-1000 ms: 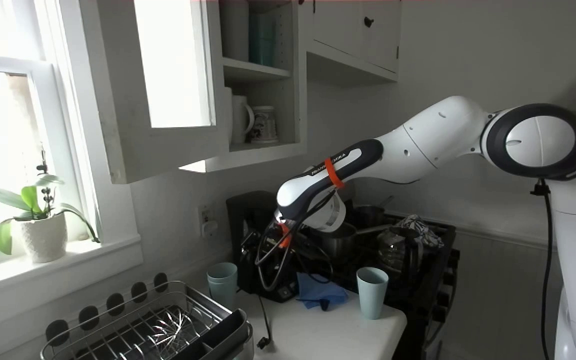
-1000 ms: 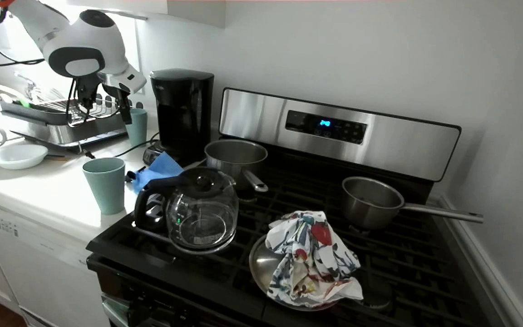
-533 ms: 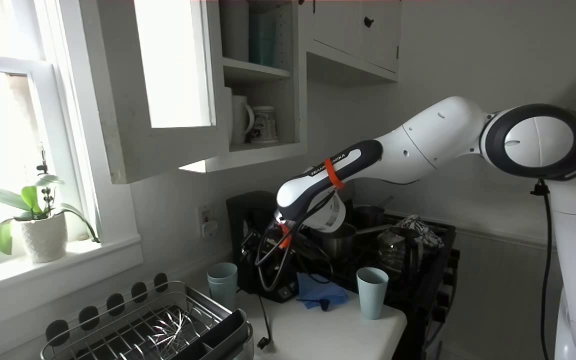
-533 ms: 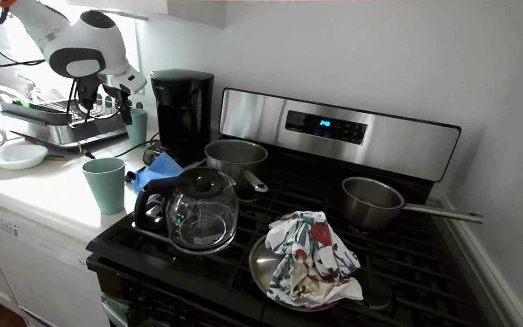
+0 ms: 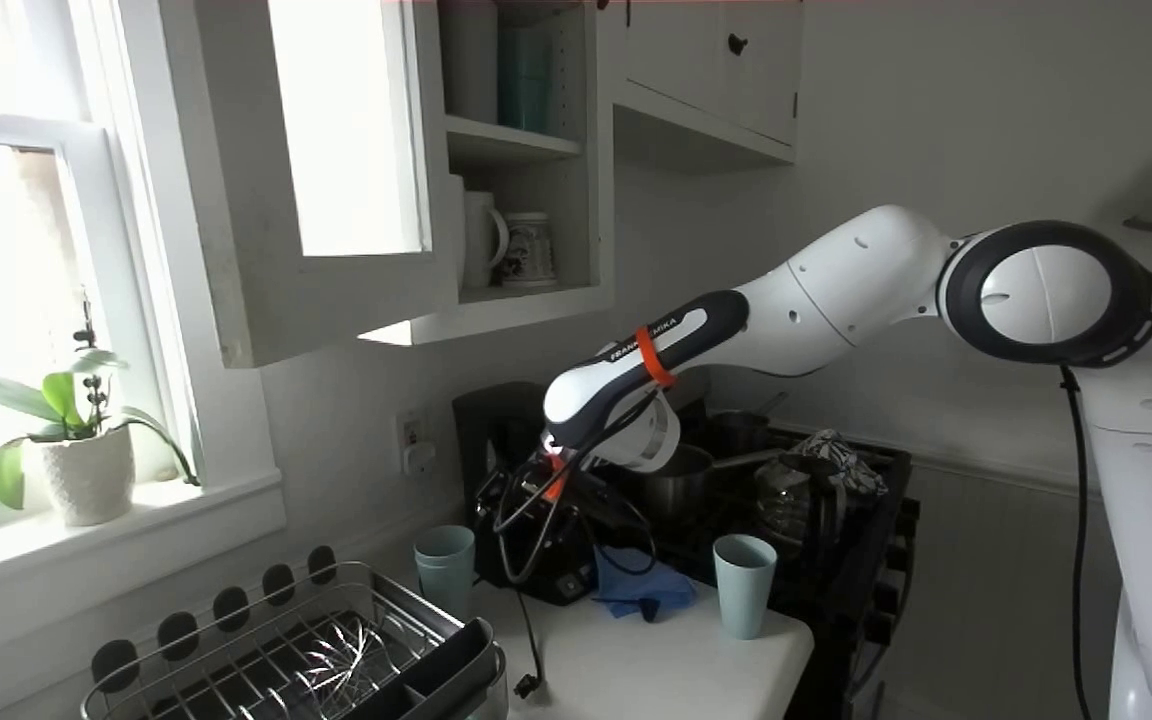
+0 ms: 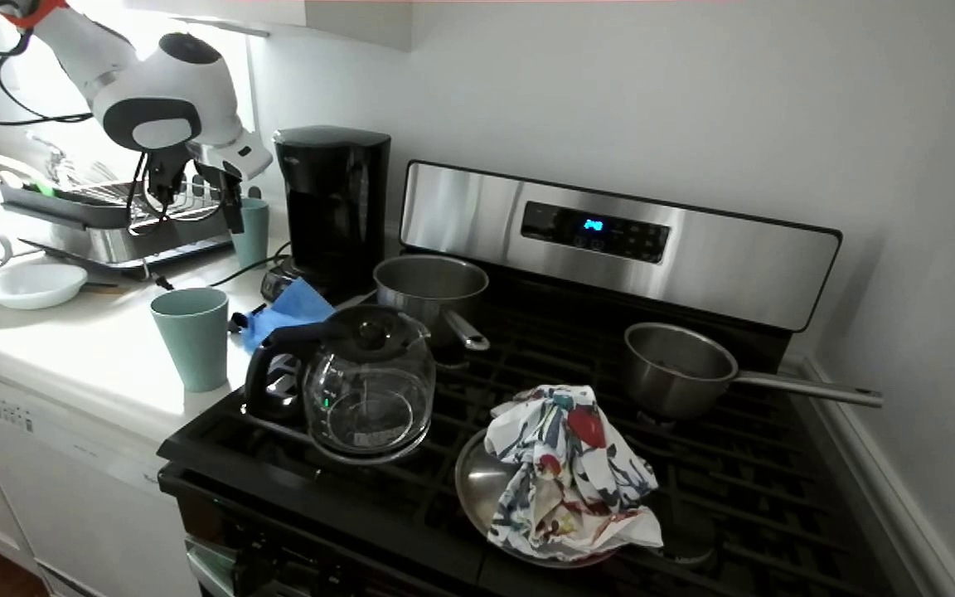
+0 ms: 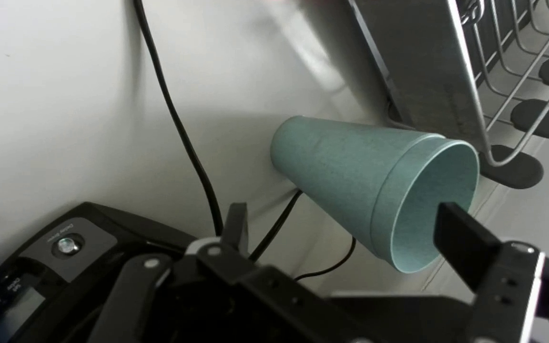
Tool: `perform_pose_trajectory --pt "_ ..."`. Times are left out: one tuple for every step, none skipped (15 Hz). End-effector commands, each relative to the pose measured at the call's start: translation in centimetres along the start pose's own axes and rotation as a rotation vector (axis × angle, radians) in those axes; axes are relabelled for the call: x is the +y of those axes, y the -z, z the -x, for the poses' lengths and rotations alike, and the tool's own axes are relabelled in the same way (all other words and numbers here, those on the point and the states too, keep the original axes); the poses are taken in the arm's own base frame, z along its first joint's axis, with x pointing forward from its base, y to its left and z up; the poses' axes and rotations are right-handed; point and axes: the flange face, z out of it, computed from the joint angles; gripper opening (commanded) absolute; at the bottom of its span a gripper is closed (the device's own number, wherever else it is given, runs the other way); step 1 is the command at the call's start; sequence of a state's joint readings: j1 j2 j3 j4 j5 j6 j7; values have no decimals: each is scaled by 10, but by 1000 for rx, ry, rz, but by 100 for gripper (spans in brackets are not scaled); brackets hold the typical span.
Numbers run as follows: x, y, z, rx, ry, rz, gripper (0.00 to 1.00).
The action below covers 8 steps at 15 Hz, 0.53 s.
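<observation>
The claw (image 7: 343, 224) stands wide. In the wrist view the nested teal cups (image 7: 331, 166) show beyond the gap between its fingertips, one fingertip overlapping their rim; whether it touches I cannot tell. They stand upright on the table (image 5: 626, 670), between dish rack (image 7: 417, 62) and coffee maker (image 6: 332, 157)

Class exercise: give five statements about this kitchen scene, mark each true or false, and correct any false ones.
1. The gripper is open near the stacked teal cups. True.
2. The stacked teal cups are tipped over on their side. False: in an exterior view they stand upright on the counter.
3. A floral cloth lies on a steel pan. True.
4. The glass carafe sits inside the coffee maker. False: the glass carafe stands on the stove.
5. A potted plant stands on the windowsill. True.
</observation>
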<state>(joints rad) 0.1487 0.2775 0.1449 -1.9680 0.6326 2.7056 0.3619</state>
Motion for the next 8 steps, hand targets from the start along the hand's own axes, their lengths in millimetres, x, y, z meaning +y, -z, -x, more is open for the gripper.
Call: perform_pose_trajectory --pt "-13 -12 -8 3 -54 9 100" --pt "-16 -16 -7 4 -61 12 100" --pt "-19 -19 -7 2 -63 15 100" --pt "-21 -22 -8 5 -69 17 100" --pt "-23 -25 -8 5 -74 22 100" --pt "-24 -29 -8 6 -79 26 100" --pt "-26 -32 -9 5 -82 27 100" --pt "-27 -36 -9 5 -85 33 100"
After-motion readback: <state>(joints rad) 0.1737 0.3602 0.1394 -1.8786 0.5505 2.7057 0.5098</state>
